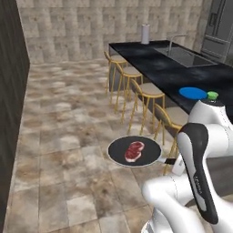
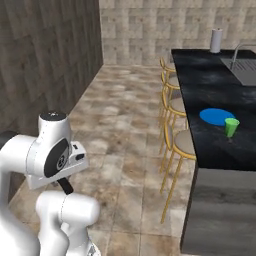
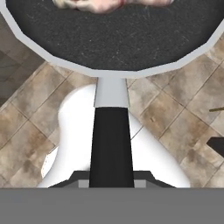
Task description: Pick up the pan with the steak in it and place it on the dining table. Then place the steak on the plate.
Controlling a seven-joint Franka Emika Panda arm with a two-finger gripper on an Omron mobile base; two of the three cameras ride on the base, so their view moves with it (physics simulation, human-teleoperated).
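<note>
The black pan [image 1: 119,154] hangs level above the tiled floor, left of the stools, with the red steak [image 1: 134,150] lying in its middle. In the hand view the pan [image 3: 109,41] spans the top, the steak [image 3: 107,4] is cut off by the upper edge, and the straight black handle [image 3: 111,144] runs down into my gripper [image 3: 111,181], which is shut on it. The dining table [image 1: 154,63] stretches along the right, and the blue plate [image 1: 192,93] lies near its front end. From the right base view, the plate [image 2: 217,116] sits on the table [image 2: 210,80].
A green cup [image 1: 212,95] stands right beside the plate, also seen as the cup [image 2: 231,127]. Several yellow-framed stools [image 1: 148,91] line the table's left side. A sink [image 1: 186,57] and a paper roll [image 1: 145,33] sit further back. A dark wall [image 1: 9,113] stands on the left.
</note>
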